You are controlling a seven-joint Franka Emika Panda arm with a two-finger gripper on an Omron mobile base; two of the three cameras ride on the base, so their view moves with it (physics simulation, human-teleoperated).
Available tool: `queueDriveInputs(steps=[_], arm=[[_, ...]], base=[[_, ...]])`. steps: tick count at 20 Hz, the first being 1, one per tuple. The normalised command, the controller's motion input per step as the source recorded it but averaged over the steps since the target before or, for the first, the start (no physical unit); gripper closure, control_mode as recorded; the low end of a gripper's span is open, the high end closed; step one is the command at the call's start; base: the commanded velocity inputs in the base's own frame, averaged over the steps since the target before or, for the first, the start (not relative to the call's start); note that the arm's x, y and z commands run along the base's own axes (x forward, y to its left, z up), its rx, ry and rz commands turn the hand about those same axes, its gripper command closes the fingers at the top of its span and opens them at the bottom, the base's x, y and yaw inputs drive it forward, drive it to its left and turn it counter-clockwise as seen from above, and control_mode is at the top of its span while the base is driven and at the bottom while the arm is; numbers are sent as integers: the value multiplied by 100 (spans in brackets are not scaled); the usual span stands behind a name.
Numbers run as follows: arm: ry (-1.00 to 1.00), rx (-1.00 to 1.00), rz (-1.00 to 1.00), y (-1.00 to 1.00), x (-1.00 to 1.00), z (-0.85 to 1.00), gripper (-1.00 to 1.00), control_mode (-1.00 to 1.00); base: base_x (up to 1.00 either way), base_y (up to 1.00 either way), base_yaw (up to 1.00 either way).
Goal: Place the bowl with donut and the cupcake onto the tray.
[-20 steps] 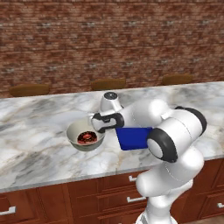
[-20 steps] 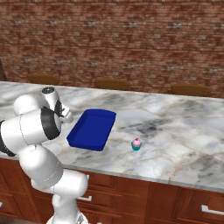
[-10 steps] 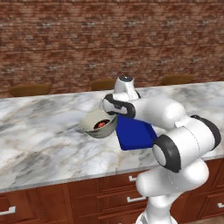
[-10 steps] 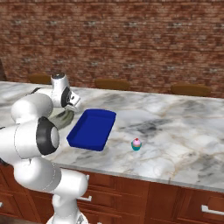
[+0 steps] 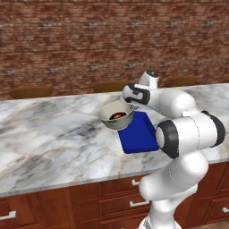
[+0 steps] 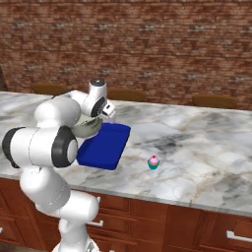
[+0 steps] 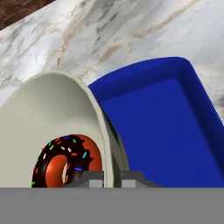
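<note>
Your gripper (image 7: 112, 177) is clamped on the rim of the bowl (image 5: 116, 115), one finger inside and one outside, and it holds the bowl tilted above the counter (image 5: 53, 138) with the donut (image 7: 65, 161) lying against the inner wall just beside the fingertips. The tray (image 7: 162, 131) lies directly past the bowl's rim on the far side from the donut, flat on the marble. The cupcake (image 6: 153, 162) stands well apart, beyond the tray.
</note>
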Motion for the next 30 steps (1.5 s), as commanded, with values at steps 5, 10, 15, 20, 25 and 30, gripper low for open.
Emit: queueDriveInputs(steps=[5,10,15,20,25,30], arm=[[2,6,0,-91,34,0,100,-100],[-1,3,1,-53,-1,-4,100,-100],[-1,1,3,-1,-14,-43,100,-100],[-5,0,1,0,-5,-40,100,-100],[-10,6,3,-3,4,-18,100,-100],[-10,10,11,-11,20,-19,100,-100]], base=[[0,0,0],[0,0,0],[0,0,0],[0,0,0],[0,0,0],[0,0,0]])
